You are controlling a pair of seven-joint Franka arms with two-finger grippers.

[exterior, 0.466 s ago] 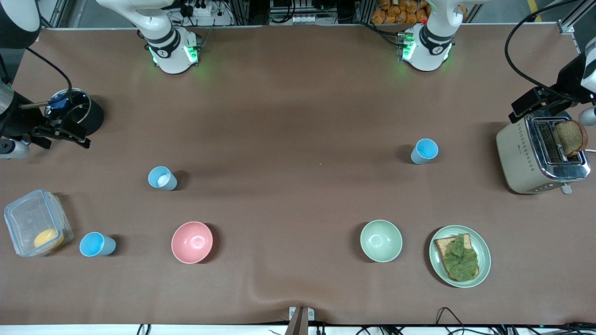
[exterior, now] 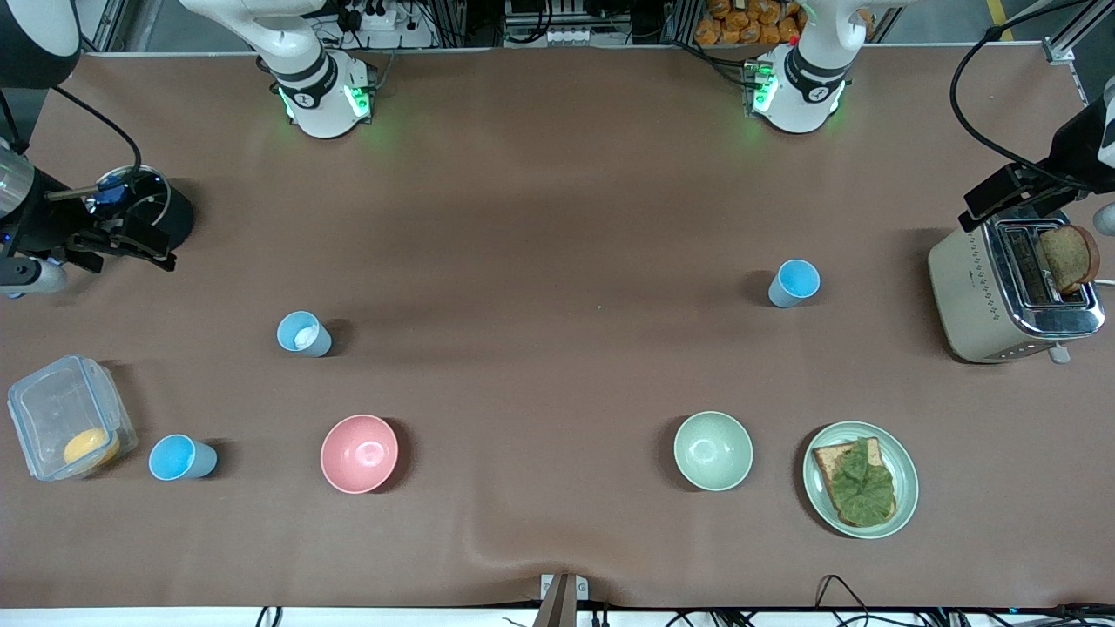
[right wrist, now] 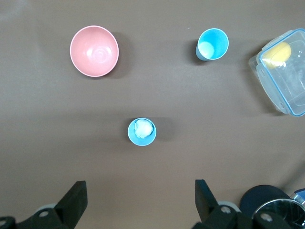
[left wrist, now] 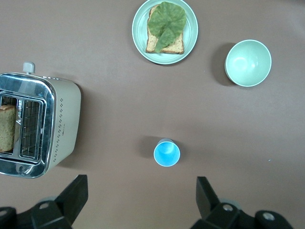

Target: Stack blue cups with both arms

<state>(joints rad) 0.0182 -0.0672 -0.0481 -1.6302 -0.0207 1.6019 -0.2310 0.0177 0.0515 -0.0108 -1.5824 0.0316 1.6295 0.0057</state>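
Three blue cups stand upright and well apart on the brown counter [exterior: 557, 174]: one [exterior: 794, 283] right of centre in the front view, one [exterior: 304, 333] left of centre with something white inside, and one [exterior: 180, 458] at the lower left, just beside a clear box [exterior: 65, 418] that holds something yellow. A pink bowl [exterior: 359, 453] and a green bowl [exterior: 712, 450] sit low in the frame, and a plate [exterior: 906, 488] with toast and a green leaf lies next to the green bowl. At the right edge a toaster [exterior: 967, 296] has a slice of bread poking out; at the left edge stands a black pot [exterior: 174, 218]. The left hand [left wrist: 138, 195] is spread wide and empty, high at the right edge of the front view over the toaster. The right hand [right wrist: 138, 195] is likewise spread and empty, at the left edge over the pot. No cup is stacked in another yet
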